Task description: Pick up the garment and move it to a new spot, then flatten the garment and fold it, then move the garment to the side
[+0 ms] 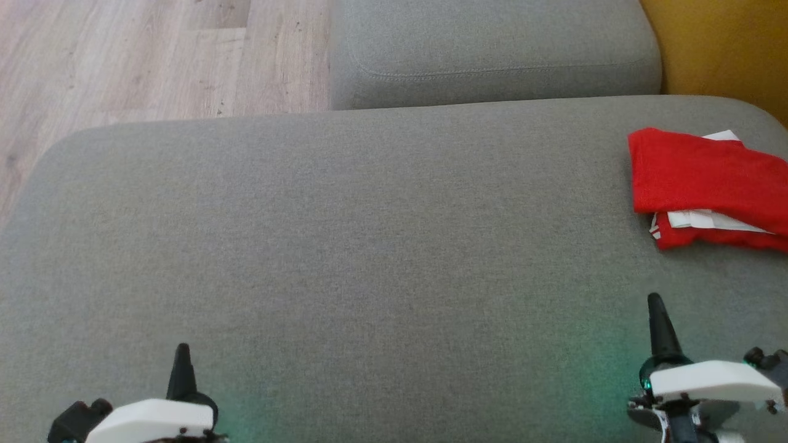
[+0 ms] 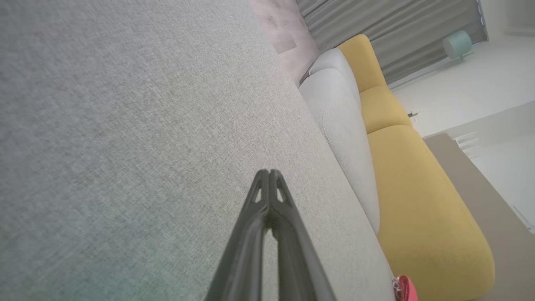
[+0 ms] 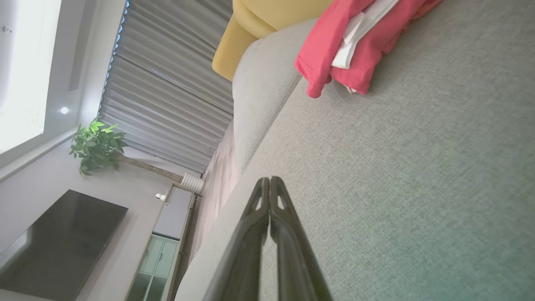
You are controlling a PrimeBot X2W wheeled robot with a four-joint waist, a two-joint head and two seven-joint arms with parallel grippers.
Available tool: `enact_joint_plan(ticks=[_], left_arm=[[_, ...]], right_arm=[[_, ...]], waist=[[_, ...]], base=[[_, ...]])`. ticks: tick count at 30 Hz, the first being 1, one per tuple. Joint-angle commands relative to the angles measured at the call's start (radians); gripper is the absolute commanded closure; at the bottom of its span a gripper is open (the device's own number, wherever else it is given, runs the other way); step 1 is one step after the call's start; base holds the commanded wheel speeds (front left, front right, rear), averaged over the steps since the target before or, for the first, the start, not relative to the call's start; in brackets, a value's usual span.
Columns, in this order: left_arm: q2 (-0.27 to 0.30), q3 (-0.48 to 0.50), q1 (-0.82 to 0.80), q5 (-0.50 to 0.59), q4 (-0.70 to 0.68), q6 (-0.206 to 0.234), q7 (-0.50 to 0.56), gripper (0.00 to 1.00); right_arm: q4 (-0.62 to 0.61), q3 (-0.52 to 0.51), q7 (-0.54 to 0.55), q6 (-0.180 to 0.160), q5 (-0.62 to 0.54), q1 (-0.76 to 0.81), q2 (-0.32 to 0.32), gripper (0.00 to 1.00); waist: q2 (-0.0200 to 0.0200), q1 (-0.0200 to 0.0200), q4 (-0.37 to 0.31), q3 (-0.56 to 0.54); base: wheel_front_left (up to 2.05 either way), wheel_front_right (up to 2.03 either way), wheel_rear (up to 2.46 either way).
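The garment [image 1: 708, 184] is red with white parts, folded into a compact stack at the far right of the grey cushion [image 1: 369, 246]. The right wrist view has the garment [image 3: 355, 46] at its top, well ahead of the fingers. A sliver of the garment [image 2: 404, 288] shows at the bottom right of the left wrist view. My left gripper [image 1: 182, 351] rests low at the lower left, shut and empty. Near the lower right, my right gripper [image 1: 655, 301] is shut too, holding nothing, a good way short of the garment. Both pairs of fingers meet at their tips [image 2: 269, 172] [image 3: 269, 179].
A second grey cushion [image 1: 492, 49] lies beyond the far edge. A yellow seat [image 1: 726, 43] stands at the back right, and wooden floor [image 1: 123, 55] at the back left. A television [image 3: 54, 238], a cabinet [image 3: 167, 246] and a potted plant [image 3: 96, 146] stand farther off.
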Motion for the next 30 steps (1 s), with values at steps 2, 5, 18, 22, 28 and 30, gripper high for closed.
enact_joint_plan(ticks=[2,5,18,22,28,30], left_arm=[[-0.001,0.044,-0.065,-0.031,-0.033,-0.013,0.009,1.00],[-0.005,0.056,-0.070,-0.056,-0.034,-0.020,0.016,1.00],[-0.021,0.106,-0.093,-0.164,-0.037,-0.050,0.049,1.00],[-0.024,0.117,-0.098,-0.189,-0.038,-0.057,0.056,1.00],[-0.032,0.140,-0.108,-0.239,-0.039,-0.071,0.071,1.00],[-0.034,0.148,-0.112,-0.256,-0.040,-0.076,0.076,1.00]], right_arm=[[-0.036,0.003,0.008,0.002,0.044,-0.062,-0.020,1.00],[-0.036,-0.002,0.013,0.002,0.078,-0.068,-0.021,1.00],[-0.037,-0.023,0.038,0.003,0.225,-0.090,-0.021,1.00],[-0.037,-0.028,0.044,0.003,0.258,-0.096,-0.021,1.00],[-0.038,-0.038,0.056,0.003,0.326,-0.106,-0.021,1.00],[-0.038,-0.041,0.060,0.003,0.348,-0.110,-0.021,1.00]], waist=[[0.0000,-0.0001,-0.001,0.001],[0.0000,-0.0001,-0.003,0.003],[0.0000,-0.0001,-0.009,0.009],[0.0000,-0.0001,-0.010,0.010],[0.0000,-0.0001,-0.013,0.013],[0.0000,-0.0001,-0.014,0.014]], base=[[0.00,0.00,0.00],[0.00,0.00,0.00],[0.00,0.00,0.00],[0.00,0.00,0.00],[0.00,0.00,0.00],[0.00,0.00,0.00]])
